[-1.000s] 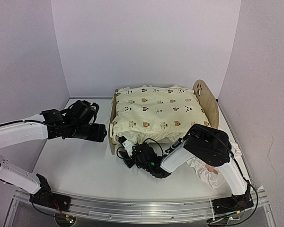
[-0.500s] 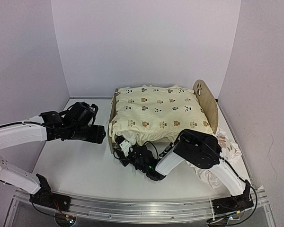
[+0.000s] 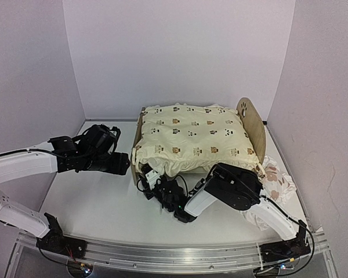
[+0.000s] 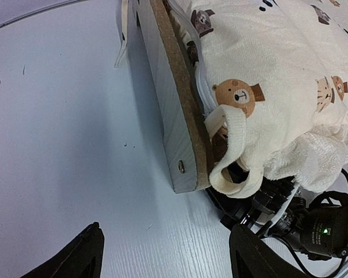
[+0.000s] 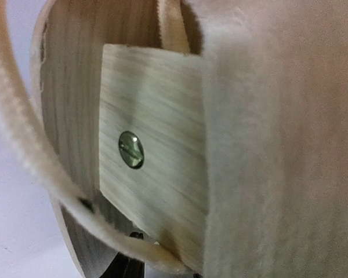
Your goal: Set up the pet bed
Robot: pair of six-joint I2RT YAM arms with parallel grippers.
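Currently: pet bed [image 3: 251, 123], cushion [image 3: 191, 136] on top, long axis footboard to headboard. Right claw [image 3: 148, 178] nearer, its near footboard corner close ahead; grip cannot be told. Left claw [image 3: 123, 164] spread, empty, footboard just ahead.

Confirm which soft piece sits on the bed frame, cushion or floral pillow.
The cream animal-print cushion, lying on the pet bed between its end boards. The floral pillow lies off the frame, on the table near the headboard end.

pet bed [image 3: 250, 119]: 1 | cushion [image 3: 191, 136]: 1 | pillow [image 3: 275, 179]: apparently 1, partly hidden
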